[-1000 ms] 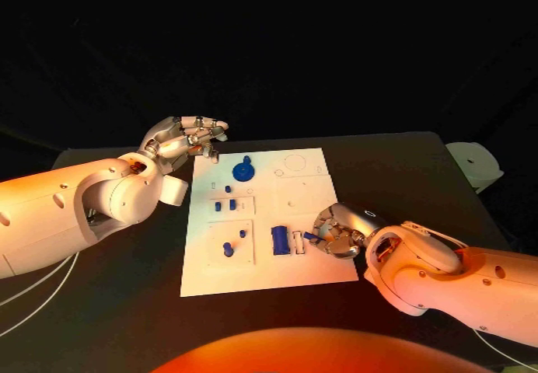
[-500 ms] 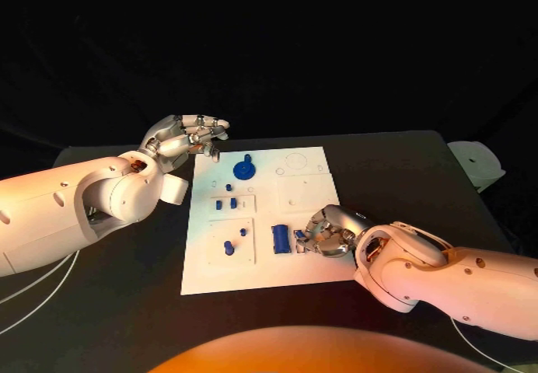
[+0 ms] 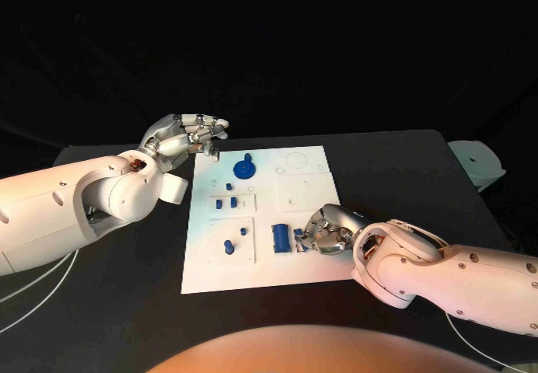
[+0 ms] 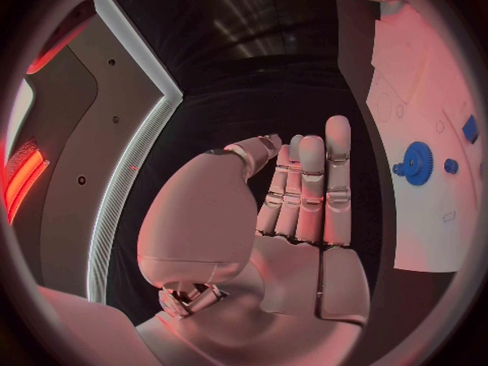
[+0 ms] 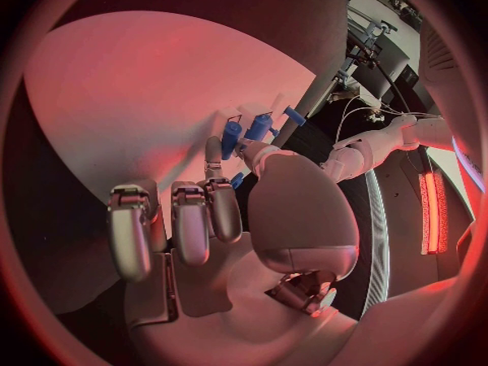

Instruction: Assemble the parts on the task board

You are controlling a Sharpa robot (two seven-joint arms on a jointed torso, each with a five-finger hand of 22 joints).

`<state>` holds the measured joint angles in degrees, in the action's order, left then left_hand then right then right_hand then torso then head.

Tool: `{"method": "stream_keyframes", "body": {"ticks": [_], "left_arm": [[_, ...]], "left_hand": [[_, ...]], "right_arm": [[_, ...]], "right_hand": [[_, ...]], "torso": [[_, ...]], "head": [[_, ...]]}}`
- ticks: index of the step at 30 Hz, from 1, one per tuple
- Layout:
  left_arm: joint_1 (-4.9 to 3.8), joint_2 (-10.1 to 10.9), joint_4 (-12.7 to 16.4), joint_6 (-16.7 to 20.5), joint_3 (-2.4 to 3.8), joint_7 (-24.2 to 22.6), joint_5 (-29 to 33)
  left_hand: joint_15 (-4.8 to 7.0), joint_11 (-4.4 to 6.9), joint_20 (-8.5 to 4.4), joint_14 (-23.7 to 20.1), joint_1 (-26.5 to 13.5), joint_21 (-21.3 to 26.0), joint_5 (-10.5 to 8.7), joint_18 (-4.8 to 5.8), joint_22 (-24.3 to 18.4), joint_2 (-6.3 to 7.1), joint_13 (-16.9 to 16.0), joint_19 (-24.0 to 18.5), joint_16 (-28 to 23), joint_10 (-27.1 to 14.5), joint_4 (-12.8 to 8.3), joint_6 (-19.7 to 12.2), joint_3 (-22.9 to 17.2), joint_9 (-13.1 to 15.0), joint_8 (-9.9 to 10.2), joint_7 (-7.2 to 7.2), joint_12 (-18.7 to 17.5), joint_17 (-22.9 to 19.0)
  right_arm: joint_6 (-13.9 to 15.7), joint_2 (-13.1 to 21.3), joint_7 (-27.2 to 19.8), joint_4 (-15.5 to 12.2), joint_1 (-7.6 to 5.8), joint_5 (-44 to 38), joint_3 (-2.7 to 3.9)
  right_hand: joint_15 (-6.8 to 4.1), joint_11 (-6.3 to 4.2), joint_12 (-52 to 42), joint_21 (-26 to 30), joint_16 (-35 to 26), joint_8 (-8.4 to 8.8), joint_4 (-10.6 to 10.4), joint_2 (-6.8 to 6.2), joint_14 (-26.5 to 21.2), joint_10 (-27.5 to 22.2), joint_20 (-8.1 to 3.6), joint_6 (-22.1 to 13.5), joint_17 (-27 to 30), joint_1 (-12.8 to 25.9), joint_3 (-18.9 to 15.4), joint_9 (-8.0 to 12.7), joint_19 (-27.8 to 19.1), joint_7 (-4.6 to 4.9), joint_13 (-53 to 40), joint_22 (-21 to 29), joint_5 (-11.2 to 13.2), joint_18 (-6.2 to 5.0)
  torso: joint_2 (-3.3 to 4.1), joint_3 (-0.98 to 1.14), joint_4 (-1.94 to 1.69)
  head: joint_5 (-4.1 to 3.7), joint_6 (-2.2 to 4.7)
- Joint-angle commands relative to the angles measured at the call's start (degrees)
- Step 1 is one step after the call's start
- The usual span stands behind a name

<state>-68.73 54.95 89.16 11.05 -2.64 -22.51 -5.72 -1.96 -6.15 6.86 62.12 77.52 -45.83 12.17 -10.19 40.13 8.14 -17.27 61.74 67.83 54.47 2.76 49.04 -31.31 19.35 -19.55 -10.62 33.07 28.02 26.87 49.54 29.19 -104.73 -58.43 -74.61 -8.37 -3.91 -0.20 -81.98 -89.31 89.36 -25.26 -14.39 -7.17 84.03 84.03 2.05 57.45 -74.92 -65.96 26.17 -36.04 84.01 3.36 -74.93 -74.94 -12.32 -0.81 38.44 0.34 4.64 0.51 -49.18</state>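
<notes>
The right hand (image 3: 326, 231) pinched a small blue part (image 3: 301, 236) on the task board (image 3: 314, 186); the left hand (image 3: 185, 136), fingers together, held nothing.

Black table (image 3: 403, 167), dark all over. Carries white task board (image 3: 309, 188) flat at its middle, long side running away from the robot. Small blue parts (image 3: 243, 168) scattered on board's face.

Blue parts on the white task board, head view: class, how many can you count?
7 at least: the gear, a small one below it, two side by side, two lower left, the block. The right hand may hide more.
</notes>
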Motion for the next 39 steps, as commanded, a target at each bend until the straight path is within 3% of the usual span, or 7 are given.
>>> {"method": "stream_keyframes", "body": {"ticks": [1,6,10,27,31,36,39], "left_arm": [[-0.03,0.0,0.2,-1.1,0.03,-0.2,-0.4],[-0.03,0.0,0.2,-1.1,0.03,-0.2,-0.5],[-0.03,0.0,0.2,-1.1,0.03,-0.2,-0.5],[-0.03,0.1,0.2,-1.1,0.03,-0.1,-0.5],[-0.03,0.1,0.2,-1.1,0.03,-0.2,-0.5],[-0.03,0.0,0.0,-1.1,0.03,-0.4,-0.5],[-0.02,-0.2,-0.4,-1.2,0.02,-0.7,-0.5]], "left_hand": [[0.06,-0.01,0.11,-0.3,0.4,0.2,0.29,-0.39,0.0,0.04,0.1,0.2,0.3,-0.6,-0.1,-0.5,-0.3,0.1,-0.3,0.0,0.3,-0.1],[0.05,-0.04,0.11,-0.3,0.4,0.2,0.27,-0.38,0.0,0.06,0.1,0.2,0.3,-0.6,-0.2,-0.5,-0.3,0.1,-0.3,-0.04,0.3,-0.1],[0.05,-0.04,0.11,-0.3,0.4,0.2,0.27,-0.38,0.0,0.06,0.1,0.2,0.3,-0.6,-0.2,-0.5,-0.3,0.1,-0.3,-0.04,0.3,-0.1],[0.03,-0.06,0.12,-0.3,0.3,0.2,0.26,-0.37,0.1,0.06,0.1,0.2,0.3,-0.6,-0.1,-0.5,-0.3,0.1,-0.3,-0.06,0.3,-0.1],[0.03,-0.06,0.12,-0.3,0.3,0.2,0.26,-0.37,0.1,0.06,0.1,0.2,0.3,-0.6,-0.1,-0.5,-0.3,0.1,-0.3,-0.06,0.3,-0.1],[-0.01,-0.12,0.14,-0.3,0.1,0.2,0.23,-0.35,0.1,0.13,0.2,0.2,0.3,-0.7,0.0,-0.6,-0.3,0.1,-0.3,-0.1,0.4,-0.1],[-0.08,-0.17,0.19,-0.3,-0.3,0.2,0.15,-0.33,0.1,0.3,0.2,0.2,0.3,-0.7,0.2,-0.7,-0.1,0.1,-0.3,-0.14,0.4,-0.1]], "right_arm": [[-2.1,-0.2,0.4,0.3,0.16,0.2,-0.12],[-1.3,-0.4,0.3,0.6,0.17,-0.2,-0.12],[-0.8,-0.4,0.0,0.7,0.2,-0.4,-0.12],[1.4,1.3,-2.6,-0.3,0.37,-2.0,-0.13],[3.2,2.7,-7.4,-0.6,0.39,-0.7,-0.13],[6.8,4.5,-17.5,-0.9,0.01,5.4,-0.11],[8.2,5.3,-24.9,-0.8,-0.86,13.2,-0.11]], "right_hand": [[-0.31,-0.41,-0.2,0.0,0.0,0.11,-0.2,-0.03,5.7,2.3,-0.18,-0.1,-13.8,0.6,-0.1,0.1,5.8,0.23,-10.7,-14.9,0.3,0.68],[-0.31,-0.36,-0.1,0.2,0.0,-0.18,-2.0,-0.58,5.7,2.3,-0.22,0.0,-13.8,2.8,-1.8,-0.2,5.8,0.31,-10.7,-14.8,1.6,0.63],[-0.35,-0.42,0.0,0.2,0.0,-0.36,-2.3,-0.75,5.7,2.3,-0.26,-0.1,-13.8,6.2,-5.2,-0.5,5.8,0.23,-10.7,-14.8,0.3,0.64],[-0.45,-0.55,-0.2,0.0,0.1,-0.5,-2.1,-0.29,5.7,2.4,-0.33,-0.2,-13.9,6.4,-6.4,-0.6,5.8,0.07,-10.8,-14.9,0.1,0.68],[-0.36,-0.38,-0.1,0.1,0.1,0.01,-1.6,-0.24,5.7,2.3,-0.32,-1.1,-14.0,4.1,-6.8,-0.5,5.8,0.33,-10.8,-14.9,-0.2,0.67],[0.63,0.89,1.2,2.3,-0.3,2.75,-0.8,0.17,5.5,1.5,0.39,-4.3,-13.2,-0.9,-6.8,0.6,5.2,1.8,-10.2,-14.3,-0.2,0.24],[1.36,1.7,5.6,8.6,-1.6,4.52,0.8,0.48,4.9,-1.1,1.06,-5.9,-10.7,-4.9,-6.1,1.3,3.5,2.8,-7.9,-12.6,-0.1,-0.94]], "torso": [[0.0,0.01,-0.05],[-0.04,-0.03,-0.09],[-0.04,0.0,0.01],[-0.07,0.04,0.03],[-0.12,0.0,0.05],[-0.27,-0.03,0.11],[-0.5,-0.12,0.15]], "head": [[0.1,-0.05],[0.09,-0.02],[0.26,-0.04],[0.35,-0.1],[0.46,-0.07],[0.38,0.33],[0.25,0.68]]}}
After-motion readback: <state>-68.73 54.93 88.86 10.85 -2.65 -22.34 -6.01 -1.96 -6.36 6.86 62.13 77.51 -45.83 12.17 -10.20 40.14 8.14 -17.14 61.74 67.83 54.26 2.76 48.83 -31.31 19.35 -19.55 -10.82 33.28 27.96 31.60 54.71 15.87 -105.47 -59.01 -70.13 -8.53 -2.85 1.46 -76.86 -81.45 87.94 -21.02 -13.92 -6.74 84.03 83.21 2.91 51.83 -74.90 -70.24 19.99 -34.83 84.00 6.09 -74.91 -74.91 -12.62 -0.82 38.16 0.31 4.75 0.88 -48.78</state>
